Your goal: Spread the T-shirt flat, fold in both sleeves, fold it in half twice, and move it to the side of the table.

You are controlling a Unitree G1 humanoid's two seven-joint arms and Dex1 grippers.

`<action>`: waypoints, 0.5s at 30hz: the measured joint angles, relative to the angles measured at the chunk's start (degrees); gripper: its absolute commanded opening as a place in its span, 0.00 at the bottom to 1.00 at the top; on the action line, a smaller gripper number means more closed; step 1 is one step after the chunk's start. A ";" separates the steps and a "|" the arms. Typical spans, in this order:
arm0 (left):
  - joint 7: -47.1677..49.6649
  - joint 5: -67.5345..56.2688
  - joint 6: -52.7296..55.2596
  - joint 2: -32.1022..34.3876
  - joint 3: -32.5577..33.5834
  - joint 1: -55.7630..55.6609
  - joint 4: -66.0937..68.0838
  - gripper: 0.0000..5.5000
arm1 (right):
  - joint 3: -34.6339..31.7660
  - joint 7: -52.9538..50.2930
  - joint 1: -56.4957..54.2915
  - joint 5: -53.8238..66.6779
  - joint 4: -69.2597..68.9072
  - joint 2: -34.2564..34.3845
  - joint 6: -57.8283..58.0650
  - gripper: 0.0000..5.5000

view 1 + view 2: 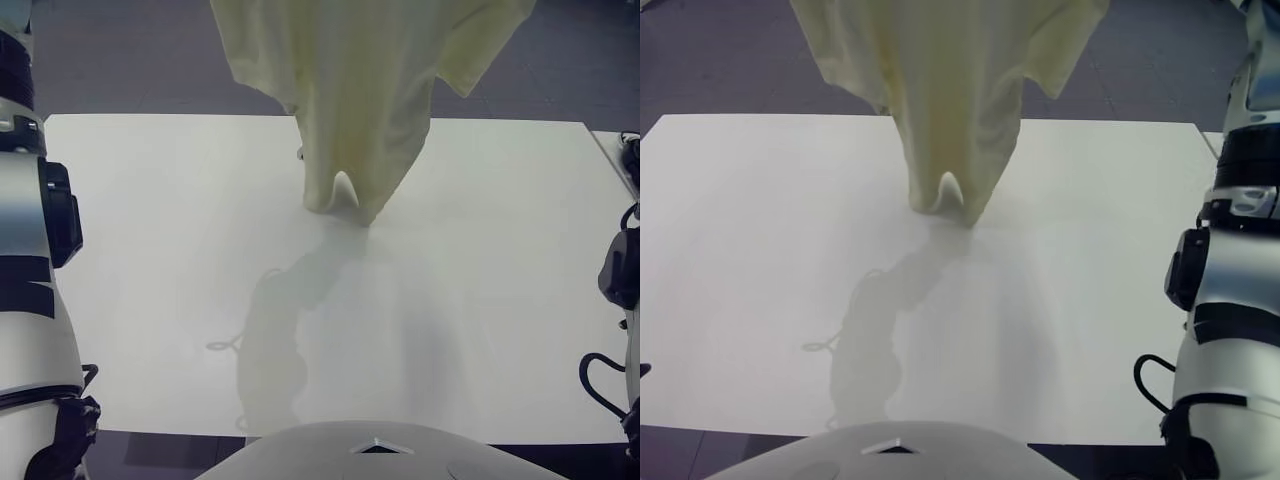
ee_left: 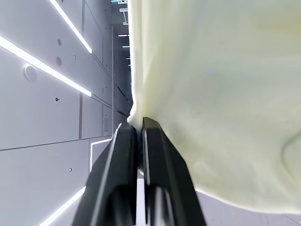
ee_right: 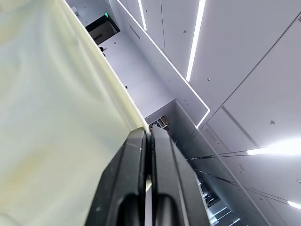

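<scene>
A: Left wrist view has the left gripper [image 2: 139, 123] pinched tight on an edge of the shirt [image 2: 225, 94]. The right gripper [image 3: 149, 131] is clamped on another edge the same way.
B: And the shirt itself?
A: Hanging from them in the air, its low end bunched and touching the table [image 1: 150, 250] near the middle of the far edge.
B: What worries you?
A: That bunch. Lowering straight down would likely pile cloth on it and leave creases, not a flat spread. Both grips look like thin bites of hem, so a hard drag could pull one free. Laid too far back, part could slip over the far edge.
</scene>
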 measured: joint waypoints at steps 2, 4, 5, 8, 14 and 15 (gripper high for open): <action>-2.47 -2.16 -1.40 0.96 0.34 2.98 -3.57 0.00 | -0.23 1.11 4.18 0.61 -2.88 -0.84 -0.50 0.00; -6.91 -6.25 -2.52 2.43 0.86 11.03 -10.51 0.00 | -0.35 2.96 13.14 2.03 -8.95 -1.35 -0.33 0.00; -8.29 -7.77 -2.44 2.82 1.02 14.68 -13.59 0.00 | -0.35 3.36 16.53 2.38 -11.42 -1.34 -0.10 0.00; -12.44 -14.11 -0.45 5.63 2.01 30.13 -26.62 0.00 | -0.84 4.69 28.61 4.65 -21.45 -1.38 2.47 0.00; -14.41 -24.97 6.81 14.59 11.87 55.66 -54.22 0.00 | -7.37 6.82 46.73 13.24 -43.85 -4.63 11.03 0.00; -14.21 -26.05 7.89 15.52 13.92 60.03 -58.12 0.00 | -8.29 7.12 49.51 14.27 -46.74 -4.83 12.16 0.00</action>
